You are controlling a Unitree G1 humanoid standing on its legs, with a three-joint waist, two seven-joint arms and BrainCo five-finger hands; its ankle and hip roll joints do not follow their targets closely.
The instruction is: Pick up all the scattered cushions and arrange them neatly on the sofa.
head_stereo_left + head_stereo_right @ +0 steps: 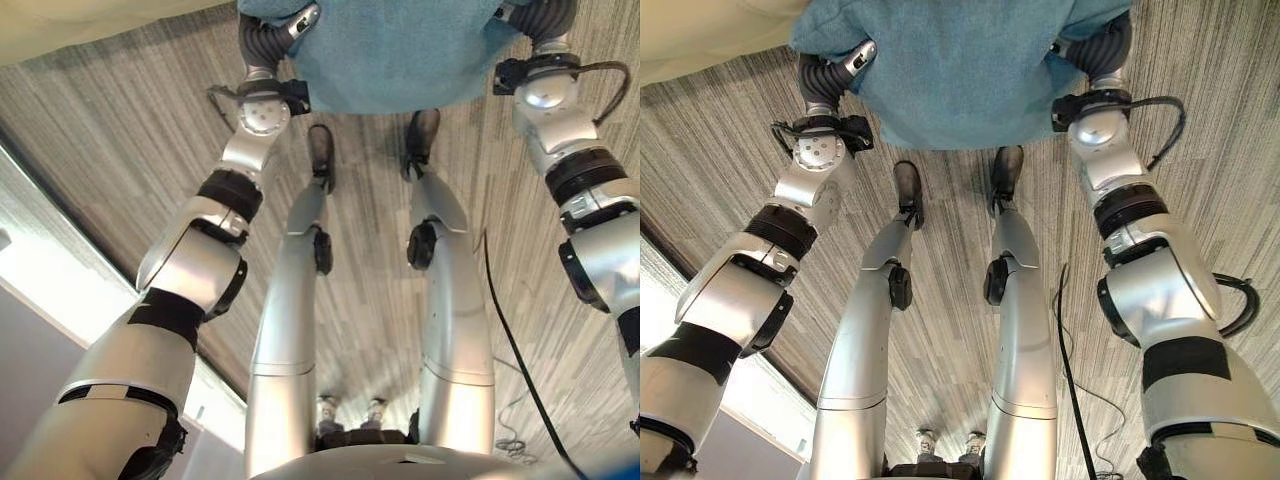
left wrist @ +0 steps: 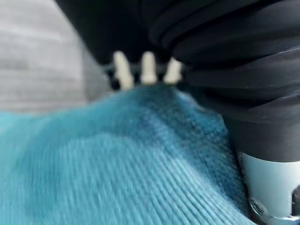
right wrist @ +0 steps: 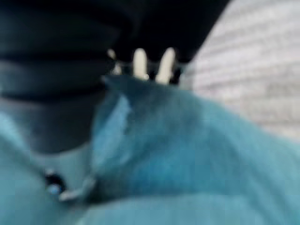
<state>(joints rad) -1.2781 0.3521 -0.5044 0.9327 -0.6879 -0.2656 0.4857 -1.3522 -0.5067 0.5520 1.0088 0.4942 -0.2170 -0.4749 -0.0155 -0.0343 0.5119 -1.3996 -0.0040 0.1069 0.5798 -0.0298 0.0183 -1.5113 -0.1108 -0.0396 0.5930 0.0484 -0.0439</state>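
Cushion [image 1: 960, 70]: you have a soft, ribbed teal one, plump and rounded, held up between both hands above the striped grey carpet [image 1: 1200, 130]. Your left hand [image 1: 845, 62] and right hand [image 1: 1095, 45] press into its opposite sides, fingers hidden by the fabric, so you cannot tell their grip. A cream sofa edge [image 1: 700, 40] lies beside it.
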